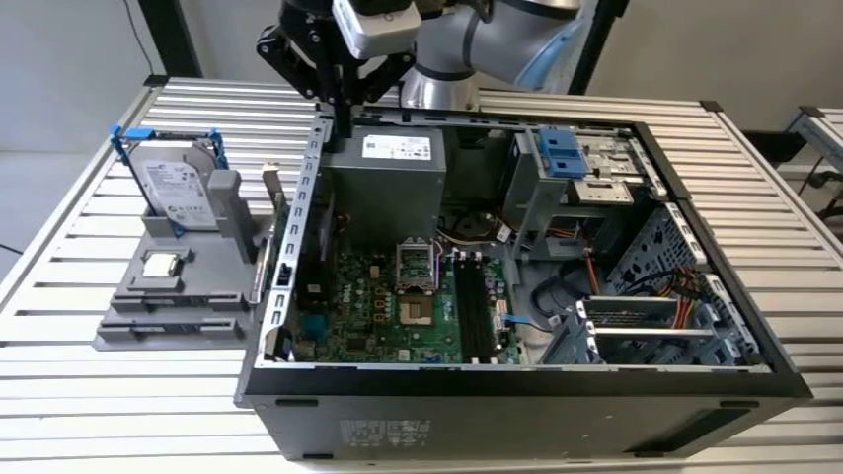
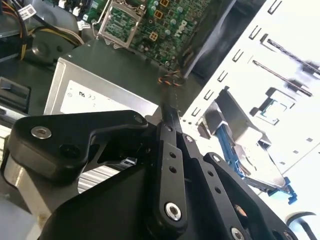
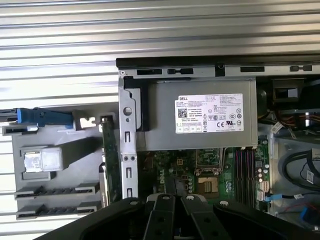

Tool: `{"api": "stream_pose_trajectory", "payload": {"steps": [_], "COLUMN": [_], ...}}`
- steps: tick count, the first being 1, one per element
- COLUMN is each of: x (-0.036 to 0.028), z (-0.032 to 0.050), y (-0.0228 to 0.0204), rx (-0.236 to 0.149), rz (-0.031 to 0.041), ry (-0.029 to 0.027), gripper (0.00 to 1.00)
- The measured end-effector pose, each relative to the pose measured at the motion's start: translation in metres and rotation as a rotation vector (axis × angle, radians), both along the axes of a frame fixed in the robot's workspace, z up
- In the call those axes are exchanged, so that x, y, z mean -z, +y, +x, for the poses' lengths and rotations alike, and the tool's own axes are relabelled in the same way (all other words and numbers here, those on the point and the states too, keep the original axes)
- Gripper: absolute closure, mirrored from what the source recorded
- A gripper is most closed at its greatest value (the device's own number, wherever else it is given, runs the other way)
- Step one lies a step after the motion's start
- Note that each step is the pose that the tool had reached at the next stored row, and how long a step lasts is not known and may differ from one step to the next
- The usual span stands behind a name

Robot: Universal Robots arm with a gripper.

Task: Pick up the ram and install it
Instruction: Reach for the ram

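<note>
1. The arm [image 1: 461, 39] reaches in from the far side of the slatted table [image 1: 118, 415], above the opened computer case [image 1: 527, 387].
2. Its jaws point downward and are clenched together with nothing between them. In the second wrist view the two black fingers [image 2: 170, 122] meet in one thin tip.
3. In the exterior view that tip hangs over the corner of the grey power supply [image 1: 386, 178], close to the case wall on the exterior view's left. Whether it touches the metal I cannot tell.
4. The ram [image 3: 110, 155] stands on its long edge in a grey fixture [image 1: 172, 316], just outside that same case wall and apart from the jaws.
5. The fixture also carries a hard drive [image 1: 172, 183], upright in a blue bracket, and a small square processor chip [image 1: 161, 265] lying flat nearer the camera.
6. Inside the case lies the green motherboard [image 1: 382, 316]. Its processor socket [image 1: 415, 286] sits near the middle, and the long dark memory slots [image 1: 472, 306] run just beside it, toward the exterior view's right.
</note>
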State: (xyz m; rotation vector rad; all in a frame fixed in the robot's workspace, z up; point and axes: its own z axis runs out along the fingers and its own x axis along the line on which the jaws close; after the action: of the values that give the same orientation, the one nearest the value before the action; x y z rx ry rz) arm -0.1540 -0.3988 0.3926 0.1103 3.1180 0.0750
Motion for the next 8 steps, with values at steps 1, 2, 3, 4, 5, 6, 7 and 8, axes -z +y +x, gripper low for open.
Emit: {"api": "stream_pose_trajectory", "payload": {"steps": [1, 2, 3, 4, 5, 6, 7, 8], "x": [0.0000, 0.0000, 0.0000, 0.0000, 0.0000, 0.0000, 0.0000, 0.0000], "z": [-0.0025, -0.0048, -0.0070, -0.0095, -0.0121, -0.0145, -0.0168, -0.0194], "y": [0.0000, 0.0000, 0.0000, 0.0000, 0.0000, 0.0000, 0.0000, 0.0000], "rx": [0.000, 0.000, 0.000, 0.000, 0.000, 0.000, 0.000, 0.000], "rz": [0.0000, -0.0001, -0.0001, -0.0001, -0.0001, 0.0000, 0.0000, 0.0000], "ry": [-0.0001, 0.0000, 0.0000, 0.0000, 0.0000, 0.0000, 0.0000, -0.0001], "gripper": [1.00, 1.00, 1.00, 1.00, 1.00, 1.00, 1.00, 1.00]}}
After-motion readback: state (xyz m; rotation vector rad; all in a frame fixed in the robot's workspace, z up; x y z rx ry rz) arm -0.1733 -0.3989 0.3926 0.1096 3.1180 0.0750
